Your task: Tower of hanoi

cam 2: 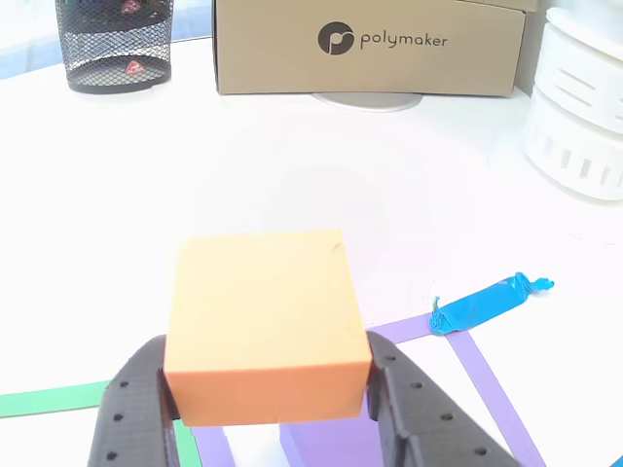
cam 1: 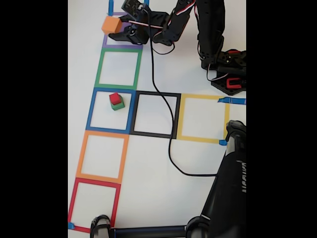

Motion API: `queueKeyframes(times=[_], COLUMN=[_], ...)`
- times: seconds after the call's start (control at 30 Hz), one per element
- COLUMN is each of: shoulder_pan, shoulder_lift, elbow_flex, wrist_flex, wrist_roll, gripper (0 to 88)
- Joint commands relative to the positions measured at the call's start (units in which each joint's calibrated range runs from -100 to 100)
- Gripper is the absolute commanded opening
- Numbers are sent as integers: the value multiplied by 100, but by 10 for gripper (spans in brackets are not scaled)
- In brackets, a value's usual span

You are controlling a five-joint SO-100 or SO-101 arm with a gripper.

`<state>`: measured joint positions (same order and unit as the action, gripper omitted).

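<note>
The orange block (cam 2: 265, 326) is sitting between the two fingers of the gripper (cam 1: 119, 30), which is squeezing it tight. In the fixed view it is hanging over the purple tape square (cam 1: 105, 43) at the top of the worktop (cam 1: 198, 163). The red block (cam 1: 115, 98) is sitting on the green block (cam 1: 118, 105) in the blue tape square (cam 1: 94, 111). This looks like the carrying step. Next, the orange block probably needs gently setting down in a free square.

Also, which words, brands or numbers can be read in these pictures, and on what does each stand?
"polymaker", beside a round logo: on the cardboard box in the other view.
White lettering on the black arm at the fixed view's lower right: too blurred to read.
No other readable text.
</note>
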<state>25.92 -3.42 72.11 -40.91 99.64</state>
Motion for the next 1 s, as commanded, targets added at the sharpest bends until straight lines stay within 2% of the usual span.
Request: queueKeyframes(times=[0.0,0.13,0.3,0.5,0.63,0.8,0.97], shoulder_pan=[-71,-80,-80,-176,-243,-262,-445], shoulder_lift=[-1099,-1834,-2738,-2965,-2763,-2682,-2989], elbow_flex=[-311,-793,-1966,-4829,-6784,-8593,-9193], wrist_flex=[1128,2545,5030,8698,10569,12431,13379], wrist_roll=[36,36,36,36,36,36,36], gripper=[137,138,138,139,139,139,138])
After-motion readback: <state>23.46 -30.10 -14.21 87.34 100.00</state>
